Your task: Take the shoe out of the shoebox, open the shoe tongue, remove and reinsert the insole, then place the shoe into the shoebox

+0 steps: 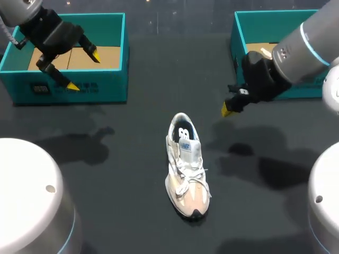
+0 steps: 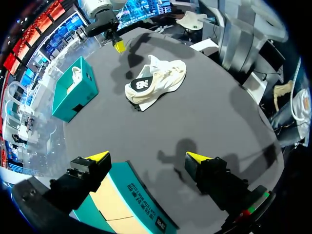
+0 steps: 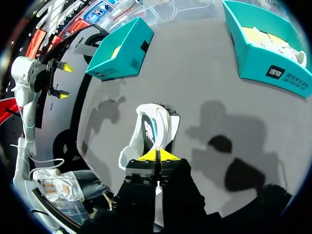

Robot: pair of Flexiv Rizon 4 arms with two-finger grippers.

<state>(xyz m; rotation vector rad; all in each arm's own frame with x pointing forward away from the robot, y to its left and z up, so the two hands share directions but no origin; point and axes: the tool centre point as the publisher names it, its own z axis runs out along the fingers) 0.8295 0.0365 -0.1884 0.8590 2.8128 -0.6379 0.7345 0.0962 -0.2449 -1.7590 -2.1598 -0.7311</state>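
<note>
The shoe (image 1: 186, 166) stands upright on its sole in the middle of the table (image 1: 122, 169), toe toward the near edge and heel toward the far edge. It is outside both boxes and neither arm touches it. It is light and free-standing, so it would likely slide or tip onto its side if one finger pushed at the tongue or collar with nothing bracing it. A pinch that catches the laces rather than the tongue could drag the whole shoe. Lifted by the soft upper alone, it may swing and catch a box wall when lowered in.

The right gripper (image 1: 226, 109) hangs above the table to the far right of the shoe, near the right shoebox (image 1: 237, 47). Its fingers are pressed together with nothing between them. The left gripper (image 1: 83, 70) hovers over the left shoebox (image 1: 79, 87) at the far left, its fingers spread wide and holding nothing.
</note>
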